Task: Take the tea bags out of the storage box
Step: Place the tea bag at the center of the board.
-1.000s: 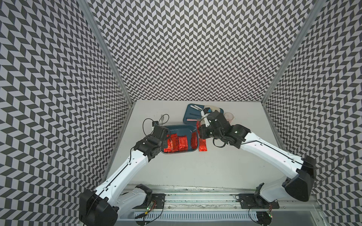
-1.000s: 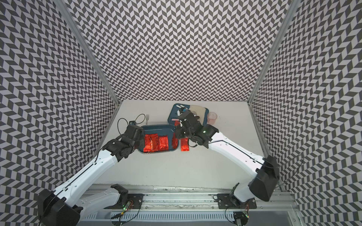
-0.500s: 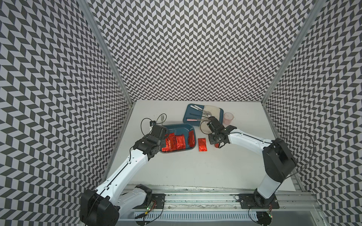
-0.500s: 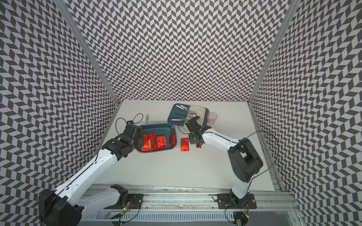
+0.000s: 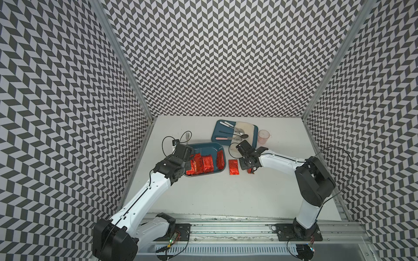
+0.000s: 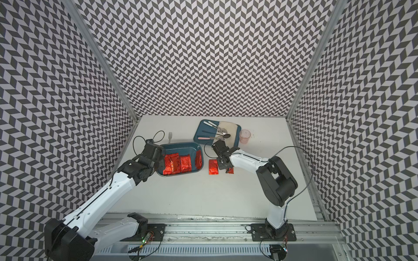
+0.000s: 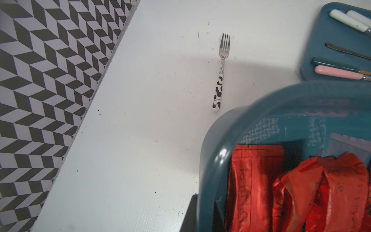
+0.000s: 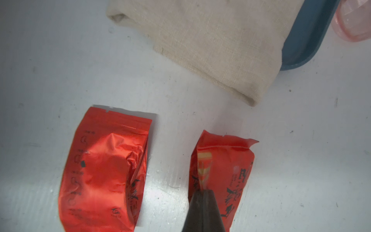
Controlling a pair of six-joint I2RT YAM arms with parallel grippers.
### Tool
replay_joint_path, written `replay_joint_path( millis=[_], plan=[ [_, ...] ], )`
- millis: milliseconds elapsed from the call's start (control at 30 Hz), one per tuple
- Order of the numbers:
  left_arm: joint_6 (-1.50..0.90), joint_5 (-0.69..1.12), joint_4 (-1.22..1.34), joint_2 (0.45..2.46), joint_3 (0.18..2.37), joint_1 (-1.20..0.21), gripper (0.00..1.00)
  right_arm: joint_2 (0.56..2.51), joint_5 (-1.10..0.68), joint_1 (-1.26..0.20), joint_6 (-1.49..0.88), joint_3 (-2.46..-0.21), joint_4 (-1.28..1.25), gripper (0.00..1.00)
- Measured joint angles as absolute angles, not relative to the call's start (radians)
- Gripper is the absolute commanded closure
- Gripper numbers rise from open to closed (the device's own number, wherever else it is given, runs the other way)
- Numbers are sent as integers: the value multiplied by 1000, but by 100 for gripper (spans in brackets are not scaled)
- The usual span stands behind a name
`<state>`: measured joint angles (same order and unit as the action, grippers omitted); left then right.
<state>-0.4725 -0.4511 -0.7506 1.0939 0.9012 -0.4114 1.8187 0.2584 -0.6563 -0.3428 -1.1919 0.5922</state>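
Note:
The dark-teal storage box holds several red foil tea bags. My left gripper is shut on the box's left rim, one finger outside the wall and one inside. To the right of the box, one tea bag lies flat on the table. Beside it, my right gripper is shut on another tea bag, low over the table.
A flat teal tray with spoons and a beige cloth sits behind the right gripper. A pink cup stands to its right. A cow-patterned fork lies behind the box's left corner.
The right arm has drawn back from the box's right end, carrying a tea bag to the right and down beside the one on the table. The left arm has not moved.

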Motion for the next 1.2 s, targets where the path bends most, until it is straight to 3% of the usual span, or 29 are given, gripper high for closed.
replay_joint_path(
  millis=[233, 400, 767, 1200],
  plan=[
    [-472, -451, -751, 1094, 901, -411, 100, 1864, 258, -673, -352, -1192, 592, 99],
    [-472, -450, -751, 1094, 901, -411, 100, 1869, 253, -682, -363, -1192, 589, 82],
    [-472, -447, -751, 1094, 901, -411, 100, 1855, 205, -684, -374, -1192, 590, 74],
    [-472, -439, -751, 1094, 901, -411, 100, 1612, 98, -677, -373, -1192, 590, 67]
  ],
)
